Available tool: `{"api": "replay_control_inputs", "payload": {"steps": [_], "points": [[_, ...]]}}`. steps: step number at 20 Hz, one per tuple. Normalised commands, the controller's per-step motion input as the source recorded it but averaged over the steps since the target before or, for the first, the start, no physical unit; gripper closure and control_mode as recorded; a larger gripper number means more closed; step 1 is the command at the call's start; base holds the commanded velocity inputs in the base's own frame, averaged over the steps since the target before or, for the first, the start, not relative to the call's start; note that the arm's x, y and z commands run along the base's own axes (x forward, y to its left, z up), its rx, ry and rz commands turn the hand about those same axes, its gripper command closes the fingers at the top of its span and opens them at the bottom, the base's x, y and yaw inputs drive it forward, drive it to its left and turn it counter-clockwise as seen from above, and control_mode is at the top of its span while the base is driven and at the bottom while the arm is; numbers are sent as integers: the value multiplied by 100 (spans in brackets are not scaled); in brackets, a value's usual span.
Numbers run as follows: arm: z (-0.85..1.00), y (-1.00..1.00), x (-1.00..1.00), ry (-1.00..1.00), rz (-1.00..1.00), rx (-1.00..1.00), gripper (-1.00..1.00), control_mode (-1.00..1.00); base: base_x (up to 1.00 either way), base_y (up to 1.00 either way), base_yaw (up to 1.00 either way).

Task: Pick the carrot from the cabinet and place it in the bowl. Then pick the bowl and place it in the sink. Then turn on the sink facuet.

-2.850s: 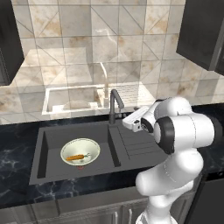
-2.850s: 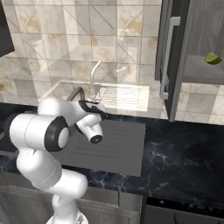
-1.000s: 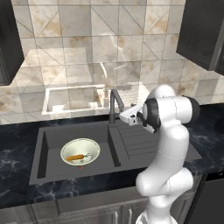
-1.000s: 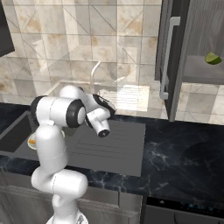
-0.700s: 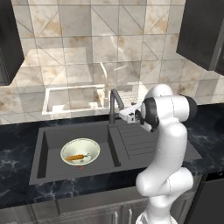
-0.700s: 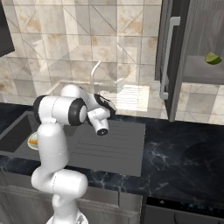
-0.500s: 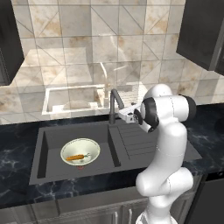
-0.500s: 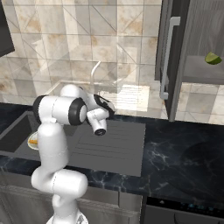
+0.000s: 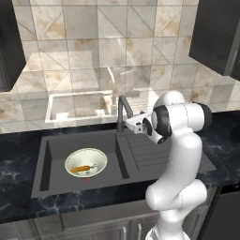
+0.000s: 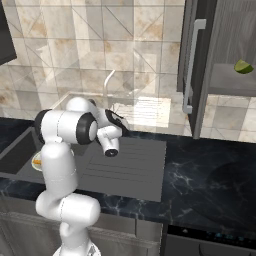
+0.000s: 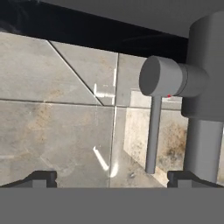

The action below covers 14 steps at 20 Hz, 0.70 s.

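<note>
An orange carrot (image 9: 81,168) lies in a cream-white bowl (image 9: 86,162) with a pale greenish inside, at lower left. The sink (image 9: 51,159) is dark grey, ribbed at centre. The faucet (image 9: 123,111) is dark grey. Beige marbled tiles (image 9: 93,47) cover the upper frame; the counter (image 9: 225,140) is black, white-veined.

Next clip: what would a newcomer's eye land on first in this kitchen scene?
The white arm bends over the dark grey rectangular sink, its open gripper close by the slim dark grey faucet. In the basin sits a round cream-white bowl holding a small orange carrot. At the right base view's far right, a rounded green fruit rests on the grey wood-grain cabinet's shelf.
</note>
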Motion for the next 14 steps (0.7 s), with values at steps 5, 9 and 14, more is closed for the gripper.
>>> {"api": "replay_control_inputs", "payload": {"steps": [5,9,14], "points": [[0,0,0,0,0,0,-100,-100,0,0,0],[-4,0,14,0,2,0,-100,-100,0,0,0],[-9,0,29,0,5,0,-100,-100,0,0,0]]}}
